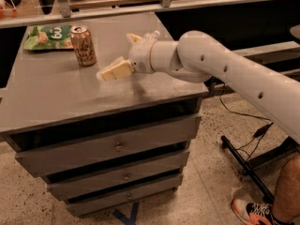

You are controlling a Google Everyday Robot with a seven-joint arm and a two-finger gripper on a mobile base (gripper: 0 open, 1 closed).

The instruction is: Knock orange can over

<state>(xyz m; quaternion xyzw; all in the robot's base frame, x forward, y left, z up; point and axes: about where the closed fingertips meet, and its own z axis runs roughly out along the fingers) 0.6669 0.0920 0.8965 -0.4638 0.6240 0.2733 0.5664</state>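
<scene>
The orange can [83, 46] stands upright on the grey cabinet top [56, 97], at the back left. It is copper-orange with dark cursive lettering and a silver rim. My gripper [120, 56] hovers just above the top, to the right of the can and a short gap away from it. It is open and empty. One cream finger [115, 70] points left toward the can's base, and the other finger [133, 38] sits farther back. The white arm [211, 64] reaches in from the right.
A green snack bag [47, 36] lies flat behind and left of the can, near the back edge. The cabinet has three drawers [117, 146]. A rail [140, 8] runs behind it. Cables, a black stand leg [246, 168] and a person's shoe [253, 212] are at the lower right.
</scene>
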